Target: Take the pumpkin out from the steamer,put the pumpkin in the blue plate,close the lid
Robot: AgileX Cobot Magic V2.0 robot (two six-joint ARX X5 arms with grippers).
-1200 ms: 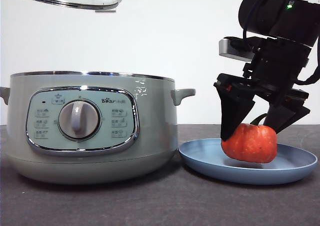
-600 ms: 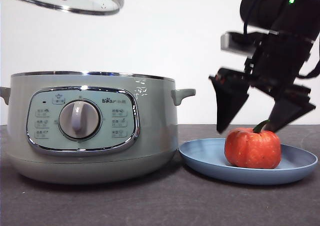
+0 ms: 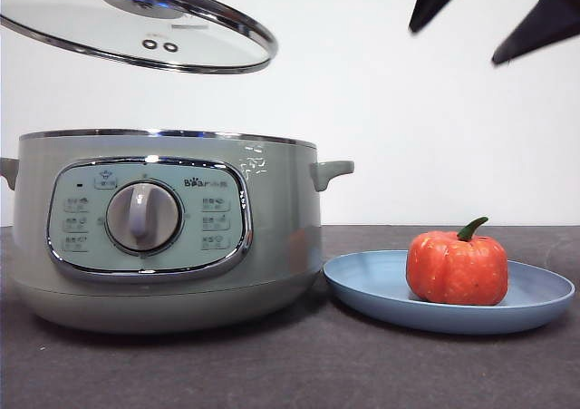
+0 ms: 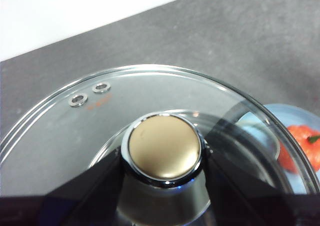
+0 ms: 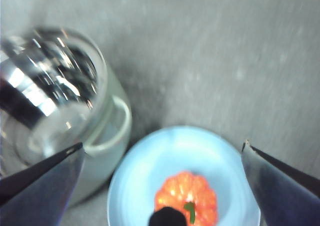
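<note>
The orange-red pumpkin (image 3: 458, 268) stands upright in the blue plate (image 3: 362, 287) to the right of the sage-green steamer (image 3: 163, 228), whose top is open. My left gripper (image 4: 164, 157) is shut on the knob (image 4: 164, 145) of the glass lid (image 3: 136, 30) and holds it tilted in the air above the steamer's left and middle. My right gripper (image 3: 485, 17) is open and empty, high above the plate. In the right wrist view its jaws are spread wide (image 5: 162, 145) above the pumpkin (image 5: 186, 196) and plate (image 5: 165, 156).
The steamer's side handle (image 3: 331, 170) juts toward the plate, and the plate's rim nearly touches the steamer's base. The dark grey tabletop (image 3: 299, 364) runs in front of both. A white wall stands behind.
My right gripper, open and empty, has risen high above the plate and left the pumpkin standing there. The lid has moved to the right and a little lower over the steamer.
</note>
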